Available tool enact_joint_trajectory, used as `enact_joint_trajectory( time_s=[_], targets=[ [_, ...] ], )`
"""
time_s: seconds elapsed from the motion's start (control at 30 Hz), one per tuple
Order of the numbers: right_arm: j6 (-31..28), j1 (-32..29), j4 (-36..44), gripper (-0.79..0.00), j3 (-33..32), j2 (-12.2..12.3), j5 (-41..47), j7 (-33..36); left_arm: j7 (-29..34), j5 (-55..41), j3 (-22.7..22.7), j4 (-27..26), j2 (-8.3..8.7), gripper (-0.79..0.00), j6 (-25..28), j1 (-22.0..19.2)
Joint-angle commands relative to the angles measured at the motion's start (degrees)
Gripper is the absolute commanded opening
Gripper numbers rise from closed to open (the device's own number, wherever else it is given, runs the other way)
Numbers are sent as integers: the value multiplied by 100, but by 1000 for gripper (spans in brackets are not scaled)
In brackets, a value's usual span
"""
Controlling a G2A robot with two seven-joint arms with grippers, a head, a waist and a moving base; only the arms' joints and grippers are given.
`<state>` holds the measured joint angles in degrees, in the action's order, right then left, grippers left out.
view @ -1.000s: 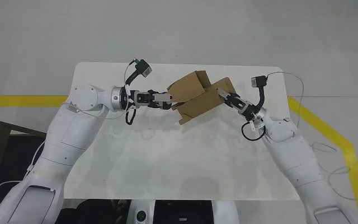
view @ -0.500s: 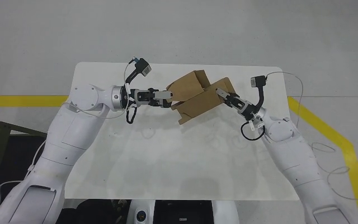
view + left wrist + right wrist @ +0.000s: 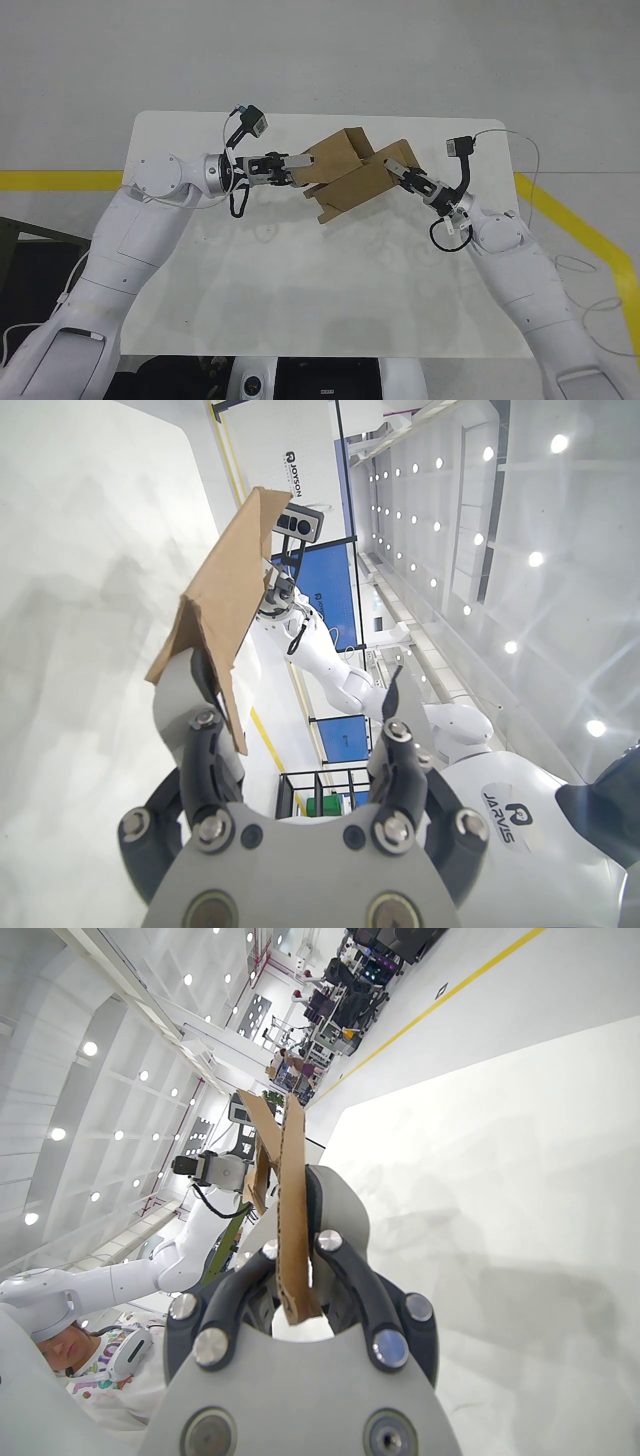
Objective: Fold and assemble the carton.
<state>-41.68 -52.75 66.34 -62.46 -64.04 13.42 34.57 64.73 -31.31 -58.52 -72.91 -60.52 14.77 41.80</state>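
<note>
Nearest us, the white table (image 3: 300, 290) ran out under both arms. Over its far half the two grippers met the carton (image 3: 350, 168) from opposite sides: left gripper (image 3: 298, 164) at its left end, right gripper (image 3: 403, 173) at its right end.

Right wrist view: we saw the right gripper (image 3: 295, 1220) clenched on the carton (image 3: 292, 1163). A corrugated panel edge sat straight between the fingers (image 3: 345, 1208), pinched on both faces. A short corner of board stuck back past them toward the wrist. Beyond the grip, the panel ran on to a second panel folded off at an angle. Past that was the left arm (image 3: 210, 1171).

Left wrist view: we saw the left gripper (image 3: 297, 672) released, jaws spread wide. One finger (image 3: 172, 685) lay against a flap of the carton (image 3: 225, 600), tucked in by the fold. The other finger (image 3: 400, 700) stood well apart from the board. Behind the carton was the right arm (image 3: 320, 655).

Carton: brown, part-folded, not yet a closed box. From the top we read a squarish section on the far side and a longer panel on the near side, meeting at a crease between the grippers. It sat tilted, and in the wrist views it looked raised off the table, gripped only at the right end.

Farthest out: a yellow floor line (image 3: 50, 180) past the table's sides.
</note>
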Motion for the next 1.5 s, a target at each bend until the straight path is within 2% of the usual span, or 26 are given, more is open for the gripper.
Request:
enact_joint_trajectory(
  time_s=[0.0,0.1,0.3,0.37,0.43,0.83,1.03,1.1,1.13,1.2,1.23,1.27,1.47],
  targets=[
    [-4,-1,-3,-785,-1,-7,-5,4,-25,12,11,56,-11,-302,-25,-1],
    [-7,-6,-7,-785,-9,-17,-15,6,-66,52,38,153,-29,-326,-83,-12],
    [-10,-18,-8,-785,-33,-32,-31,18,-74,186,79,268,-52,-296,-166,-19],
    [-10,-24,-6,-785,-42,-36,-36,23,-82,226,84,299,-57,-320,-186,-20],
    [-19,-28,-4,-785,-51,-41,-48,24,-85,271,85,314,-62,-391,-206,-24],
    [-11,-60,-2,-785,-91,-69,-78,37,-89,432,61,374,-83,-563,-286,-32],
    [13,-83,15,-785,-123,-78,-93,43,-69,453,36,377,-91,-785,-298,-10],
    [15,-89,26,-785,-127,-82,-97,50,-75,467,27,374,-93,-785,-318,-7],
    [18,-90,28,-763,-130,-84,-98,52,-70,471,23,369,-94,-785,-321,-4],
    [25,-91,29,-443,-134,-87,-112,70,-57,476,12,363,-97,-785,-324,-7],
    [37,-93,25,-83,-137,-88,-116,88,-52,473,5,354,-98,-785,-324,-9],
    [42,-97,14,0,-153,-85,-118,105,-41,471,-3,345,-99,-785,-328,-13],
    [26,-124,36,0,-565,40,-525,268,148,513,-97,264,-82,-785,-319,-86]
  ],
)
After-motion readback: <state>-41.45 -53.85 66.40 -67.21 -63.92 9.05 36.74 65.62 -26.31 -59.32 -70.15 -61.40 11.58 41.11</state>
